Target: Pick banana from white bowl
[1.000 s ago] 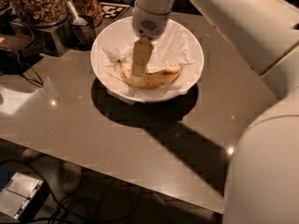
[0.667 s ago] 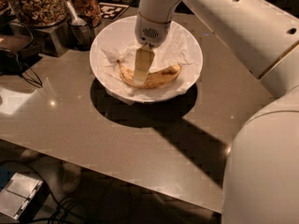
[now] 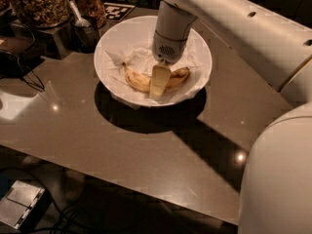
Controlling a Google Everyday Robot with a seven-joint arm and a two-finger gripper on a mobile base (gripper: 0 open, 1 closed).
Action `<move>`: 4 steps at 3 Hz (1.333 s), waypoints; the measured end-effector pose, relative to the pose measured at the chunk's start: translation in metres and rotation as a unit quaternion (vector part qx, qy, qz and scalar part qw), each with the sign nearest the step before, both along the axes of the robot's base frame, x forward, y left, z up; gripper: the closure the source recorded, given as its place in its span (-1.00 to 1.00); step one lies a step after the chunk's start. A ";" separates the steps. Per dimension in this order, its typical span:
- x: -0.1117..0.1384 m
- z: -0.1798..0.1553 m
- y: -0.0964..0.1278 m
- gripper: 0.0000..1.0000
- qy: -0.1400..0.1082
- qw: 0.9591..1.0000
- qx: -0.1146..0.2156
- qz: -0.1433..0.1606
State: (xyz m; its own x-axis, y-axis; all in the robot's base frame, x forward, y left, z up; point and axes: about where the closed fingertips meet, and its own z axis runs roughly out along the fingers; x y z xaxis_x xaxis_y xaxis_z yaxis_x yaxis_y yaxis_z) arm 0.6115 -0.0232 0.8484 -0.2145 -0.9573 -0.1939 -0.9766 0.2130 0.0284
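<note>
The white bowl (image 3: pixel 108 43), lined with crumpled white paper, stands at the back of the brown table. The banana (image 3: pixel 138 81), yellow with brown speckles, lies curved across the near half of the bowl. My gripper (image 3: pixel 159 86) reaches down into the bowl from the white arm above and sits at the banana's middle, covering it there. Both ends of the banana show on either side of the gripper.
Glass jars of nuts (image 3: pixel 39 4) and a metal cup with a scoop (image 3: pixel 84 29) stand at the back left, close to the bowl. A black cable (image 3: pixel 29 79) lies at the table's left. My white arm and body (image 3: pixel 278 169) fill the right side.
The gripper has shifted slightly right and down onto the banana's middle. The banana and bowl lie as before.
</note>
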 end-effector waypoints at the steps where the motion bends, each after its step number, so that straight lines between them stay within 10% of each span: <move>1: 0.002 -0.015 -0.007 -0.06 0.009 1.000 -0.010 -0.005; 3: 0.002 -0.015 -0.007 0.91 0.009 1.000 -0.009 -0.005; 4: -0.008 0.003 -0.012 1.00 -0.009 1.000 0.008 -0.010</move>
